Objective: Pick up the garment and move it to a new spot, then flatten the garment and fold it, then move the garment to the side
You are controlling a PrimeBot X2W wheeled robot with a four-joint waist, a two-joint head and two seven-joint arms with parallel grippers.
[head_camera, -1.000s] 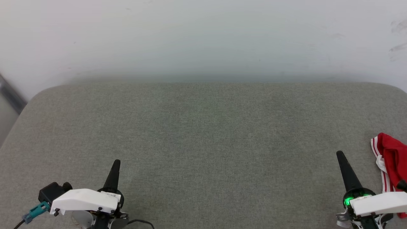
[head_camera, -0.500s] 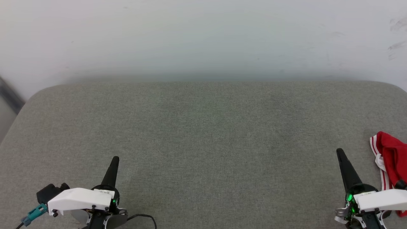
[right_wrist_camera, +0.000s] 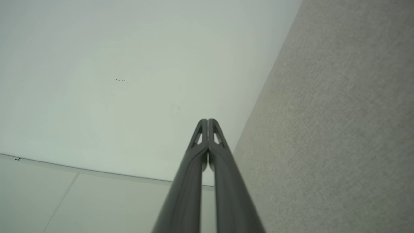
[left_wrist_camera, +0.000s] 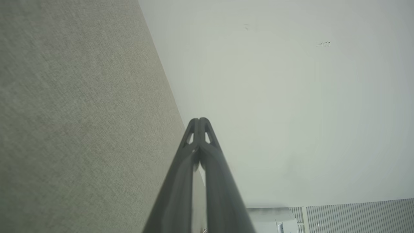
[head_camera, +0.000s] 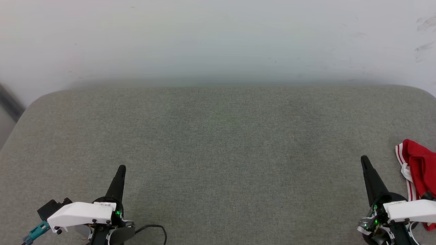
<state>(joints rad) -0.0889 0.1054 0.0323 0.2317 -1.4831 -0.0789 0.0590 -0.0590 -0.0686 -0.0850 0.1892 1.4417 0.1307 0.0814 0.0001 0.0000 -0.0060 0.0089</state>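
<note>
Left gripper [head_camera: 121, 167], right gripper [head_camera: 364, 158] bases sank slightly; fingers [right_wrist_camera: 192, 168] pressed together, empty; garment [head_camera: 420, 166] seemingly crumpled.

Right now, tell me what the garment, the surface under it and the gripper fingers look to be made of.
The garment: soft matte cloth, likely a knit; it lies crumpled in folds, with striped trim.
The surface: grey woven upholstery fabric, matte; fine flecked weave, rounded corners hint at padding.
The gripper fingers: smooth dark plastic or rubber, dull sheen; moulded cut-outs near the tips.
</note>
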